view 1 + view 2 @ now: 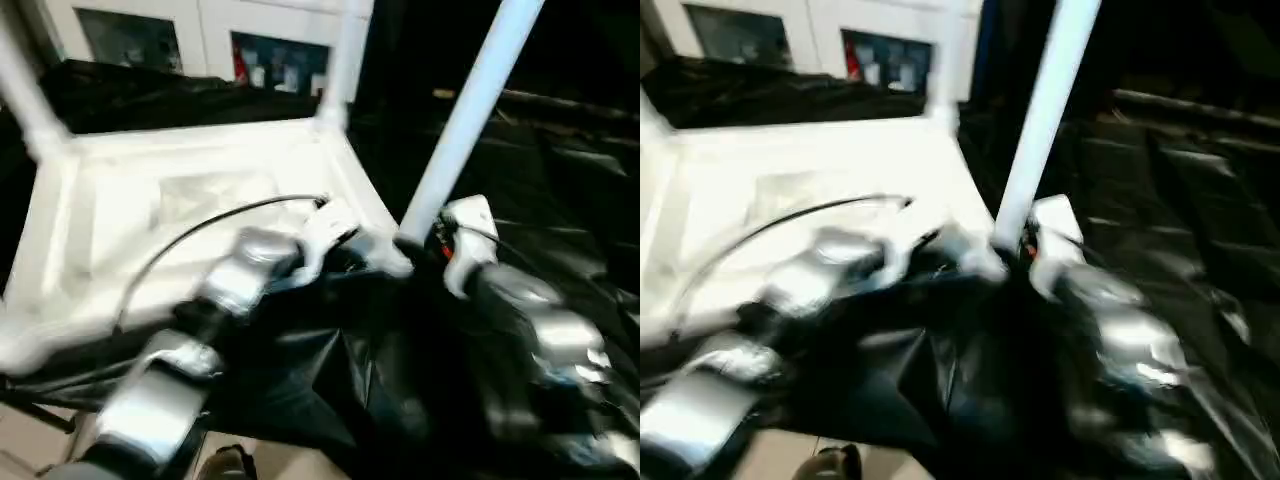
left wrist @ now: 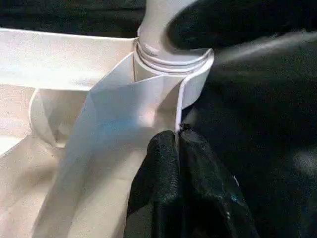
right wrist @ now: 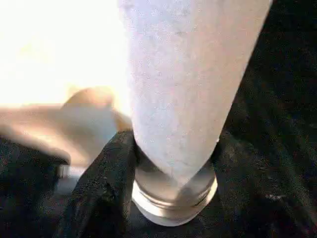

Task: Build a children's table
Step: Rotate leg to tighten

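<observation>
A black sheet (image 1: 560, 180) is covering the work surface, wrinkling toward the front. The white tabletop (image 1: 120, 240) is lying on it upside down, ribbed underside up, legs (image 1: 470, 110) rising from its corners.

No text, label, brand, number or sign can be read in any view. The far cabinet (image 1: 200, 30) has dark panels with small coloured shapes in them, too blurred to make out as writing.
</observation>
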Controlling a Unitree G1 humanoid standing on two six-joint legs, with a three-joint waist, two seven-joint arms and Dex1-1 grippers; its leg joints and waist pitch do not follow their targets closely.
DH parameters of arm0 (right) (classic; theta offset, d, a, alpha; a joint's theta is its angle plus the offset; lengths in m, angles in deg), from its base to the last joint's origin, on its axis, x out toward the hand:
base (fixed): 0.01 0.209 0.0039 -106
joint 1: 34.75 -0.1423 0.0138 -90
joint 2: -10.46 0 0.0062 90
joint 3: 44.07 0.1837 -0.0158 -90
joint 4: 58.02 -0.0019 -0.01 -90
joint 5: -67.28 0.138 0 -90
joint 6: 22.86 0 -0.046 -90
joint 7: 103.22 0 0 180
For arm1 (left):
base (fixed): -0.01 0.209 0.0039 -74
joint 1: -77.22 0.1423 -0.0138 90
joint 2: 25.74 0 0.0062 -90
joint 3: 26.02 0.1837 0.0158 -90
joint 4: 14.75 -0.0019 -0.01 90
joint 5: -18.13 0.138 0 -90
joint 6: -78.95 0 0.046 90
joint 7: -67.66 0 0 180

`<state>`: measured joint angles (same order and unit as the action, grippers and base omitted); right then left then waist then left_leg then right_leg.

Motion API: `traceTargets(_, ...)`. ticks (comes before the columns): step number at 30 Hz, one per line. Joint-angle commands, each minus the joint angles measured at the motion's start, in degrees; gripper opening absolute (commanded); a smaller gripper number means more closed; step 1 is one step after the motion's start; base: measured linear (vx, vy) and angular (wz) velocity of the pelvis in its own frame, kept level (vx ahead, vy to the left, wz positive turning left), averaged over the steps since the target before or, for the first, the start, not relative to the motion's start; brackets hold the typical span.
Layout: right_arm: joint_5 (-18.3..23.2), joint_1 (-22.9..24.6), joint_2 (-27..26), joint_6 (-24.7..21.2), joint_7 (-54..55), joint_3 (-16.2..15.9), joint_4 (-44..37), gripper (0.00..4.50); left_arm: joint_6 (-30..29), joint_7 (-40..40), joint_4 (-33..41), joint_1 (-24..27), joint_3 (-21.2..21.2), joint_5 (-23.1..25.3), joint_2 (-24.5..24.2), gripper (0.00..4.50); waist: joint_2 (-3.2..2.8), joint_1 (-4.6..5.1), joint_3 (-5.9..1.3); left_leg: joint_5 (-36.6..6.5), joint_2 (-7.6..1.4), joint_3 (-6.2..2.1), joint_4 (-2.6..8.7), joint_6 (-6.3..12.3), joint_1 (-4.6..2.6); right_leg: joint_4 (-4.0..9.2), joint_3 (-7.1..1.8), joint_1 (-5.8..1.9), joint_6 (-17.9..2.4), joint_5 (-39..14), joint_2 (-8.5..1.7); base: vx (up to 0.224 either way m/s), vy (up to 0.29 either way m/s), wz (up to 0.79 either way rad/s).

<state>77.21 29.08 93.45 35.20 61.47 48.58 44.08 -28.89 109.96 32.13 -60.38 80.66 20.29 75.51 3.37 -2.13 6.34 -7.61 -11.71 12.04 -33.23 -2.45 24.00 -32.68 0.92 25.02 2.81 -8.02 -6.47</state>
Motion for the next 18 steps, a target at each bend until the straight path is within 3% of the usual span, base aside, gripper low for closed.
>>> traceTargets(1, -0.4, -0.4, -4.8, -1.4, 5.9, -1.2, 6.2, 1.96, 0.3, -8.6, -3.7, -3.3, -1.7, 1.2, 2.7, 0.00, -0.52, 0.99, -3.79, -34.4, -0.23, -2.13, 4.33, -5.04, -3.79, 6.15, 1.44, -0.24, -4.7, -38.1, -0.42, -0.068, 0.033, -0.05)
traceTargets(2, -0.4, -0.6, -5.0, -1.1, 6.1, -1.3, 6.4, 1.96, 0.4, -8.5, -3.8, -3.4, -1.6, 1.2, 2.8, 0.00, -0.70, 1.40, -3.79, -36.2, -0.36, -2.61, 4.82, -5.09, -3.62, 6.48, 2.18, -1.16, -4.3, -36.9, -0.28, -0.068, 0.033, -0.05)
traceTargets(3, -0.4, -1.3, -5.8, -0.3, 6.2, -1.6, 6.9, 1.96, 1.0, -8.5, -4.1, -3.7, -1.3, 1.5, 3.2, 0.00, -1.00, 1.35, -3.78, -36.7, -0.58, -2.86, 5.23, -5.06, -3.51, 6.34, 2.36, -1.67, -4.5, -35.5, -0.43, 0.000, 0.000, 0.00)
traceTargets(4, -0.5, -2.3, -6.5, 0.8, 5.9, -2.0, 7.3, 1.96, 1.8, -8.1, -4.6, -4.1, -0.8, 1.8, 3.7, 0.00, -1.58, 1.45, -3.52, -38.7, -0.94, -3.11, 6.02, -5.13, -3.48, 6.47, 2.99, -2.18, -5.0, -32.5, -0.35, 0.000, 0.000, 0.00)
traceTargets(6, -0.4, -2.6, -6.4, 1.7, 5.1, -2.3, 7.3, 1.96, 2.1, -7.5, -4.5, -4.1, -0.7, 1.7, 3.7, 0.00, -1.56, 1.45, -3.55, -41.0, -1.10, -3.16, 6.44, -5.33, -3.83, 6.47, 3.30, -2.50, -6.0, -29.3, -0.40, 0.000, 0.000, 0.00)
traceTargets(7, -0.7, -3.0, -6.5, 3.0, 4.3, -2.5, 7.2, 1.96, 2.8, -6.8, -4.9, -4.3, -0.6, 1.7, 3.9, 0.00, -1.52, 1.31, -3.35, -41.3, -0.95, -2.97, 6.33, -4.96, -4.12, 6.93, 3.51, -2.21, -6.2, -29.9, -0.68, 0.000, 0.000, 0.00)
traceTargets(8, -0.1, -3.4, -6.2, 4.2, 2.8, -1.5, 6.4, 2.52, 4.7, -4.5, -5.2, -4.0, -0.1, 1.8, 3.4, 0.00, -1.18, 1.25, -3.45, -40.0, -0.68, -2.86, 5.94, -4.56, -4.27, 7.39, 3.68, -2.26, -6.0, -31.3, -1.14, 0.000, 0.000, 0.00)
traceTargets(11, 0.3, -3.4, -5.2, 4.5, 1.6, -0.7, 5.7, 2.75, 5.4, -3.1, -5.3, -3.7, 0.3, 1.9, 2.7, 0.00, -0.91, 0.86, -3.59, -33.7, -0.38, -2.73, 5.74, -3.47, -3.45, 7.69, 3.43, -2.73, -5.6, -33.8, -2.13, 0.000, 0.000, 0.00)
traceTargets(12, 0.6, -3.3, -3.3, 4.8, -0.5, -0.5, 5.0, 2.84, 5.5, -1.9, -5.4, -3.5, 0.5, 1.9, 2.0, 0.00, -0.83, 0.90, -3.55, -32.6, -0.46, -2.76, 5.87, -3.40, -3.12, 7.55, 3.37, -2.82, -5.5, -33.5, -2.07, 0.000, 0.000, 0.00)
traceTargets(18, 2.7, -1.0, 5.4, 3.9, -12.0, -2.0, -0.4, 3.38, 6.4, 6.2, -2.6, -1.6, 1.9, 1.4, -1.2, 0.00, -0.95, 0.39, -3.71, -30.8, -0.91, -2.34, 6.06, -2.73, -3.22, 6.60, 2.62, -2.60, -8.1, -27.0, -1.79, 0.000, 0.000, 0.00)
